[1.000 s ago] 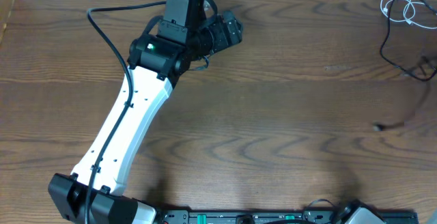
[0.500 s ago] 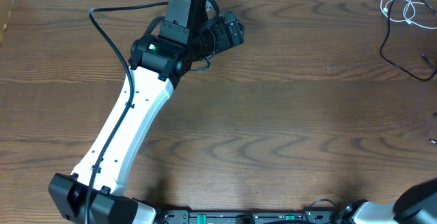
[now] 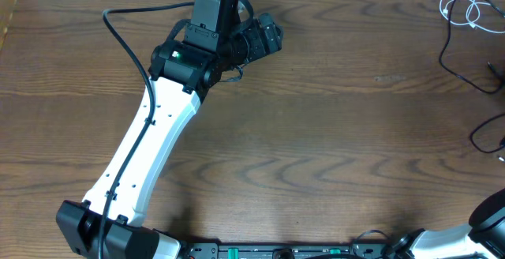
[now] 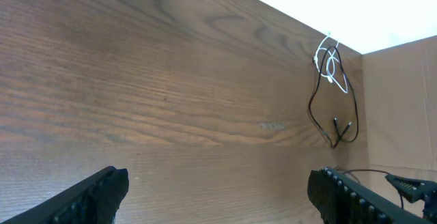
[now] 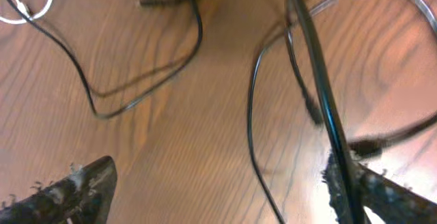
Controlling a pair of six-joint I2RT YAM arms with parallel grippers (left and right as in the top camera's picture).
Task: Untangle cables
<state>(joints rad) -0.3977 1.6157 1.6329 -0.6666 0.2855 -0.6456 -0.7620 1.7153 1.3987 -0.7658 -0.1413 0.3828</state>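
The brown wood-grain tabletop [image 3: 331, 133] fills the overhead view. The left arm [image 3: 142, 148], white with black joints, reaches from the near edge to the far left part of the tabletop. Its left hand [image 4: 218, 179] hangs over bare wood with its two fingers wide apart and nothing between them. Only a white and black part of the right arm [image 3: 491, 210] shows, at the near right corner. The right hand [image 5: 218, 169] is low over the tabletop with its fingers likewise spread wide and clamped on nothing. One black cord crosses in front of its right finger [image 5: 369, 190]; whether they touch I cannot tell. The cables lie along the right edge, well apart from the left hand. The black cables [image 3: 443, 56] trail from the far right corner toward the near side, and one makes an open loop [image 3: 473, 138] just beyond the right arm. The white cable [image 3: 461, 6] sits coiled in small loops in the far right corner, overlapping the top of a black one.
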